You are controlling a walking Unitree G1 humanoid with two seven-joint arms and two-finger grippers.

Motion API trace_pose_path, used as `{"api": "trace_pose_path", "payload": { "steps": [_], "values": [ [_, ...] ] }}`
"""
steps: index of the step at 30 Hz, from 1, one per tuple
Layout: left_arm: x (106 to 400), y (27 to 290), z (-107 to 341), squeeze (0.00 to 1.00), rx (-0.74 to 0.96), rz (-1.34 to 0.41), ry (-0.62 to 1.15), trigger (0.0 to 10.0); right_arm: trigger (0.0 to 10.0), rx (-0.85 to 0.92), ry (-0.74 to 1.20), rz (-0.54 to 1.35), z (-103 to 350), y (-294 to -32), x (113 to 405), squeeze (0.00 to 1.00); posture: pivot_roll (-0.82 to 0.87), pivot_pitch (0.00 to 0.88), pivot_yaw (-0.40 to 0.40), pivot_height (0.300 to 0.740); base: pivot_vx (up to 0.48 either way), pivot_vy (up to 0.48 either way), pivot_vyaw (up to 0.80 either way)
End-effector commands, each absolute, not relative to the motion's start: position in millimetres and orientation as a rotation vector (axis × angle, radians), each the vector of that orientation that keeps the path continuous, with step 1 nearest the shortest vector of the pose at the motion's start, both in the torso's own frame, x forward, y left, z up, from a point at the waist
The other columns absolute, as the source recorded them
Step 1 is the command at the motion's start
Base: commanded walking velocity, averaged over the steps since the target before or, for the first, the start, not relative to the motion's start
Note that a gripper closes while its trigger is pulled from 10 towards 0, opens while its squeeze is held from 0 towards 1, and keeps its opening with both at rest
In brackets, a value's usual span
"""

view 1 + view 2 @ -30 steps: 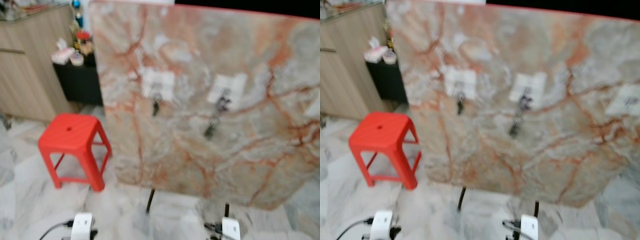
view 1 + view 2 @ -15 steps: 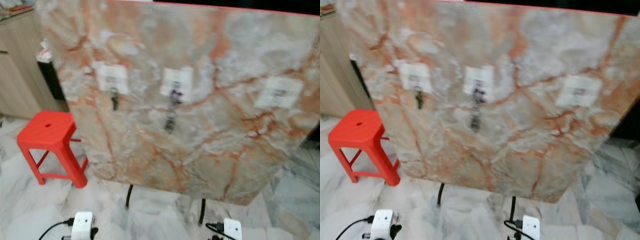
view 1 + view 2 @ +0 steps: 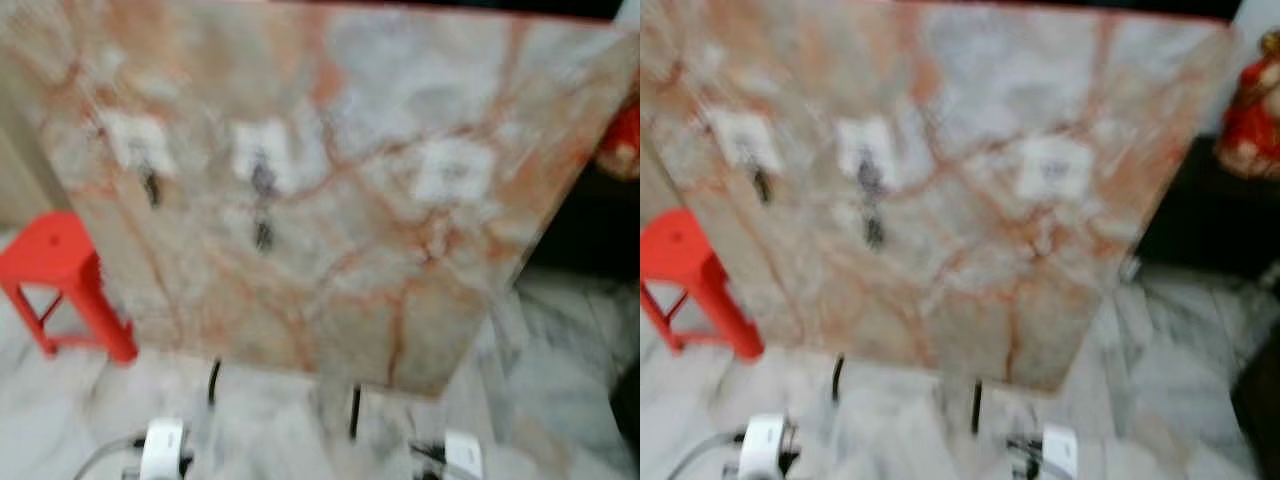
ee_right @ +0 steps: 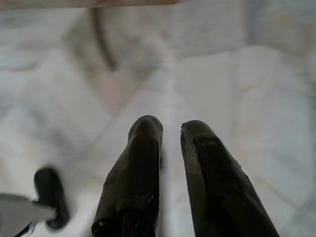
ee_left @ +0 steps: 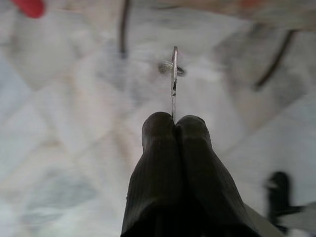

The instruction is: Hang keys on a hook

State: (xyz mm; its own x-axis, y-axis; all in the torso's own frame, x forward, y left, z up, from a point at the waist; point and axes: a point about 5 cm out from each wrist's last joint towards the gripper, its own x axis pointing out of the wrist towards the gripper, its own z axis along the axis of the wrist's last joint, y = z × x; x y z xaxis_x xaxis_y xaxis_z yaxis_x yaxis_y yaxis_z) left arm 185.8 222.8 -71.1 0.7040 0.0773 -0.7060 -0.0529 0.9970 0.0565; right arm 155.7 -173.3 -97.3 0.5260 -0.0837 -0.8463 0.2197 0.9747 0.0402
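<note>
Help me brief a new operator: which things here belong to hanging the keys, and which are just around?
For the job:
- left gripper, shut on a key ring
- marble board with three white hook plates; the right one looks free

Just around:
- red stool
- right gripper, slightly open, holding nothing
- red figurine

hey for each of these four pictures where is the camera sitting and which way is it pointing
Left eye: on the head, looking forward and down at the marble board; both wrists at the bottom.
Right eye: same scene, same board.
Left wrist: along the left claw, shut on a key, floor beyond.
Right wrist: along the right claw, slightly parted, over floor.
</note>
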Motion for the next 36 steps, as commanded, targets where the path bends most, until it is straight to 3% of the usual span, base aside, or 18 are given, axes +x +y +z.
{"api": "trace_pose_path", "payload": {
  "steps": [1,24,36],
  "values": [
    [182.9,231.6,-70.6,0.0,0.045,0.09,0.795,10.0,10.0,0.15,0.992,-0.171,-95.6,-169.1,160.9,0.0,0.03,0.0,-0.037,0.74,0.0,-0.39,0.0],
    [187.2,231.4,-68.6,0.0,0.053,0.089,0.785,10.0,10.0,0.152,0.991,-0.164,-95.7,-167.5,160.8,0.0,0.03,0.0,-0.033,0.74,0.0,-0.39,0.0],
    [227.0,235.5,-41.0,0.0,0.058,0.11,0.604,10.0,10.0,0.15,0.988,-0.161,-95.1,-168.6,162.2,0.0,0.02,0.0,-0.039,0.74,0.0,0.0,0.0]
  ]
}}
